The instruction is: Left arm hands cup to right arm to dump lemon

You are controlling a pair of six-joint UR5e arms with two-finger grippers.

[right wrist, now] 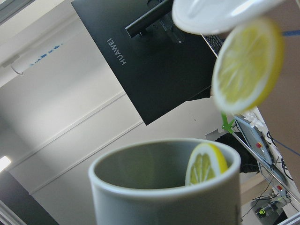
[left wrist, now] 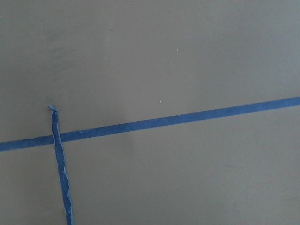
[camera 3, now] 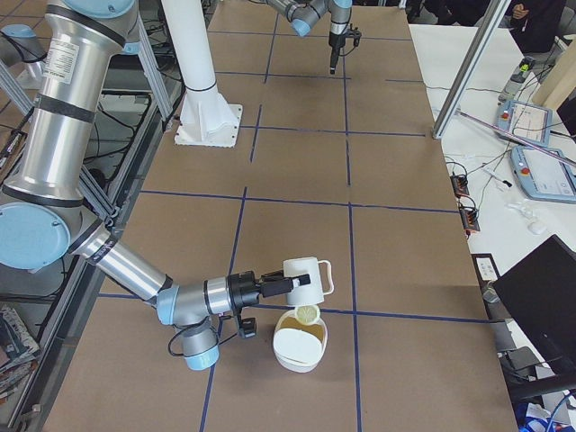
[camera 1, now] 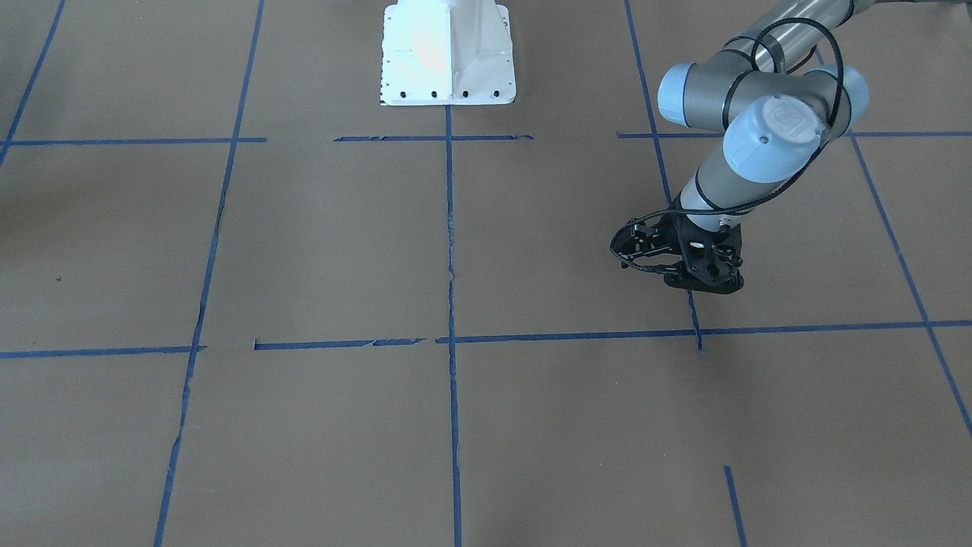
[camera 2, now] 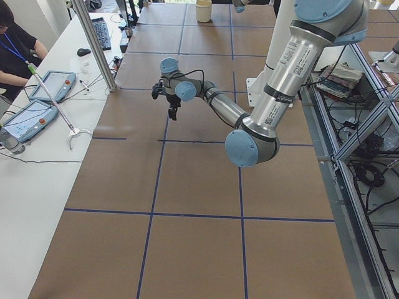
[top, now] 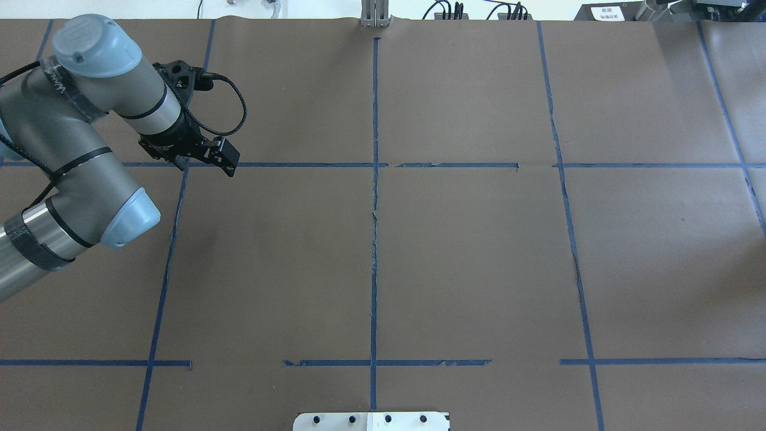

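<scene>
In the exterior right view my right gripper [camera 3: 286, 284] holds the white cup [camera 3: 306, 277] on its side in the air, mouth tipped down over a cream bowl [camera 3: 300, 346]. A lemon slice [camera 3: 308, 314] is falling between the cup and the bowl. The right wrist view looks past the cup's grey rim [right wrist: 164, 161]: one lemon slice [right wrist: 205, 164] stands inside the mouth, and another [right wrist: 247, 65] hangs beside the bowl's rim [right wrist: 220, 11]. My left gripper [camera 1: 705, 286] [top: 230, 160] points down above bare brown paper far from the cup, open, with nothing between its fingers.
Blue tape lines [left wrist: 154, 123] grid the brown paper. The white robot base [camera 1: 448, 53] stands at mid-table. A side table carries a dark monitor [camera 3: 540, 297] and control tablets [camera 2: 53, 84]; a person [camera 2: 15, 43] sits there. A pale jar [camera 2: 203, 10] stands at the far end.
</scene>
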